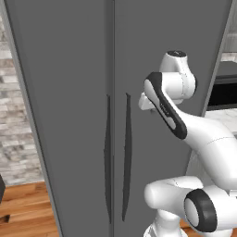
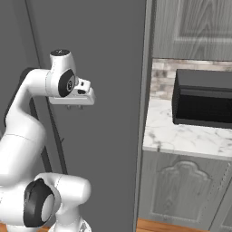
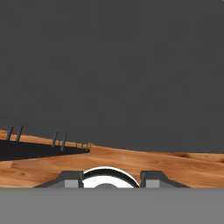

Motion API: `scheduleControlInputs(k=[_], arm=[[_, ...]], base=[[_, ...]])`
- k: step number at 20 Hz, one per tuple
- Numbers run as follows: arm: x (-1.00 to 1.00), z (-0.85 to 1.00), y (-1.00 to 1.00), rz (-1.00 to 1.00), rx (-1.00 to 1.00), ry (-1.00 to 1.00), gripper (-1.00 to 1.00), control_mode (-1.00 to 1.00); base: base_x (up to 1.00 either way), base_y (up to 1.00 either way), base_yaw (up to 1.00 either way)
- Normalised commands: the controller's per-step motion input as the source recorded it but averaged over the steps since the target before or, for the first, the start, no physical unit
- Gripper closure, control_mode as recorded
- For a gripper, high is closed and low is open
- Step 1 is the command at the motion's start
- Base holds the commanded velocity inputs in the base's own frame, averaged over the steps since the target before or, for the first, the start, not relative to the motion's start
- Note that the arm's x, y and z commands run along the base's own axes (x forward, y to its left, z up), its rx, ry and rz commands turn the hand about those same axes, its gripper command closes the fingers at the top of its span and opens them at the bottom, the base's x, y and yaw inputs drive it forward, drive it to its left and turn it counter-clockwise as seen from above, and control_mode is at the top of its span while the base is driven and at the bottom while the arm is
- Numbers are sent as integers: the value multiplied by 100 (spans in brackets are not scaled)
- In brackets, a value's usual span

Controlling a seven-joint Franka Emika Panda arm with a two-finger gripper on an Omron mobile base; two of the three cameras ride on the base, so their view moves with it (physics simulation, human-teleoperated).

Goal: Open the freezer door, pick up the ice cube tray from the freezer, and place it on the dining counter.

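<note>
The freezer door is the left of two tall dark grey panels and stands shut, its slim bar handle running beside the middle seam. My gripper hovers in front of the twin right panel, right of both handles, at about the height of their tops and pointing down. In the hand view its fingertips stand apart with nothing between them, so the gripper is open. The ice cube tray is hidden behind the shut door. The dining counter is out of view.
The twin panel's handle lies just right of the seam. To the right is a marble wall counter with a black microwave over grey cabinets. A brick wall and wood floor lie to the left.
</note>
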Motion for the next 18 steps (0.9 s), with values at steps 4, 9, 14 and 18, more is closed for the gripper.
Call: scheduleControlInputs(k=[4, 9, 14, 18], arm=[[-14, -1, 0, 0, 0, 0, -100, -100], [-42, -3, 0, -2, 0, 0, -100, -100], [-66, 0, 0, -2, 0, 0, -100, -100], [-64, 0, 0, -1, 0, 0, -100, -100]], base=[[0, 0, 0], [0, 0, 0], [0, 0, 0], [0, 0, 0]])
